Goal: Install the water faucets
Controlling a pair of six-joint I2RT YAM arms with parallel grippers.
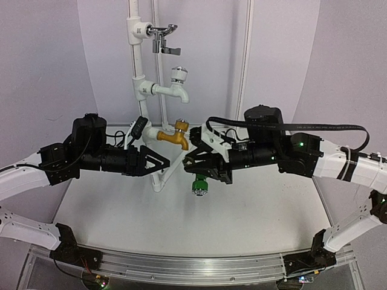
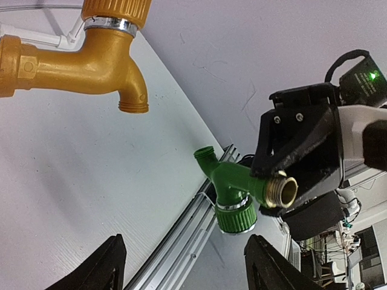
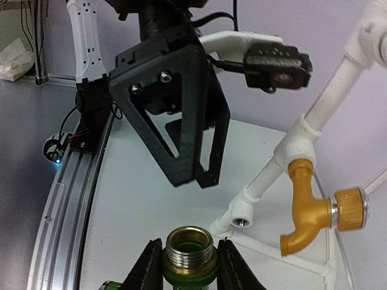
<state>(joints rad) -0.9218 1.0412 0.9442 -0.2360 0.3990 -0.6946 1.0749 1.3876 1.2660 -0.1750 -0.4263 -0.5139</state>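
Note:
The bright-green faucet (image 1: 199, 184) hangs above the table, knob down, with my right gripper (image 1: 196, 169) shut on its neck. In the right wrist view its brass threaded inlet (image 3: 190, 249) sticks up between the fingers (image 3: 147, 270) and faces my left gripper. In the left wrist view the green faucet (image 2: 233, 184) floats just past my left gripper (image 2: 184, 266), which is open and holds nothing. The left gripper (image 1: 166, 162) points at the right one, a short gap apart.
A white pipe frame (image 1: 138, 66) stands at the back with a chrome tap (image 1: 162, 36), a white tap (image 1: 176, 87) and a brass-yellow tap (image 1: 174, 136) fitted on it. The brass-yellow tap (image 3: 311, 208) sits just right of an empty white pipe socket. An aluminium rail (image 1: 193, 266) runs along the near edge.

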